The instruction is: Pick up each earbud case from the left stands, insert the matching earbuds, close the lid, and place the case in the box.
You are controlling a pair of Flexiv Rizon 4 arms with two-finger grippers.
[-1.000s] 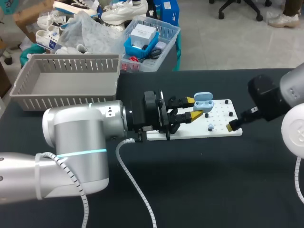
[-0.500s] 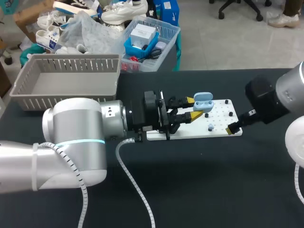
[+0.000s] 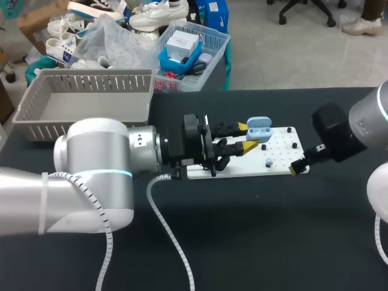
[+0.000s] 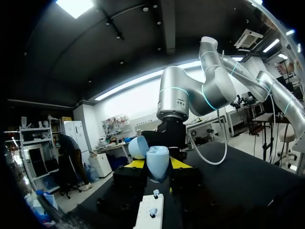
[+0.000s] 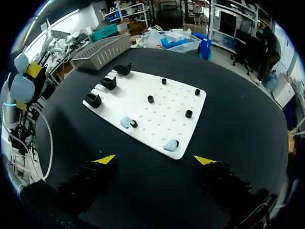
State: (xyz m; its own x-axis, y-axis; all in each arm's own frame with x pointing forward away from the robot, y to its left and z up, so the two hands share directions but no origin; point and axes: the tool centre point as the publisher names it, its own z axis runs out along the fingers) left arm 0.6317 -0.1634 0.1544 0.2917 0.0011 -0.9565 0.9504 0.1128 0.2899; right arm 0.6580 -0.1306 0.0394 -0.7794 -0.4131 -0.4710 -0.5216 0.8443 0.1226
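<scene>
Black table point(image 3: 254, 242); white peg board point(image 3: 282, 163) mid-table, grey box point(image 3: 85, 100) at the far left corner. My left gripper point(image 3: 247, 138) is clamped on the blue earbud case point(image 3: 259, 129), lid up, over the board. Two earbuds point(image 5: 125, 122) sit on the board. My right gripper point(image 5: 155, 159) is spread wide, holding nothing, just off the board's edge.

A plain black table point(image 3: 254, 242) spreads wide under even light.

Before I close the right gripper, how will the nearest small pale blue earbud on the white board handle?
The pale blue earbud is probably light and rigid. Its rounded shell may slip from the open right gripper. Resting on a black peg, it could skid if nudged.
</scene>
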